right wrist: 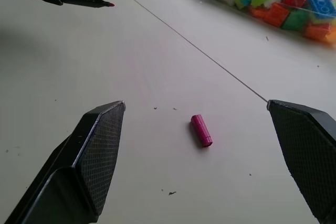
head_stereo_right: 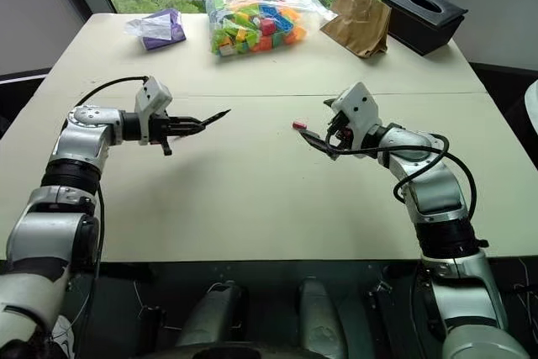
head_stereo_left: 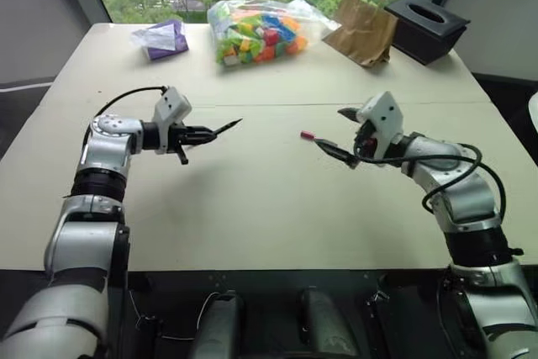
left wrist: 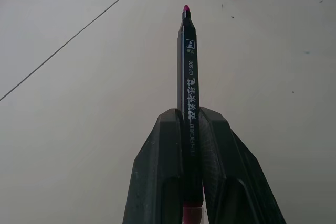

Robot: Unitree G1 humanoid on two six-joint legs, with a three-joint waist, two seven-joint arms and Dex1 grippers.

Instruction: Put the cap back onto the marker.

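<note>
My left claw point(left wrist: 191, 145) is clamped on the slim black plastic marker point(left wrist: 188, 72). My right claw point(right wrist: 205, 156) gapes wide over the tiny red plastic cap point(right wrist: 201, 130) on the worktop point(head_stereo_left: 252, 208): light, rigid, likely to roll; pinch across its sides.

Marker point(left wrist: 188, 93): slim black barrel, white lettering, red pointed tip exposed, uncapped. Held clear of table, near level, tip toward table centre, rear end clamped between left gripper point(head_stereo_left: 204, 134) fingers.

Cap point(right wrist: 201, 130): small red cylinder, lying on its side on table, well apart from marker tip, untouched.
</note>
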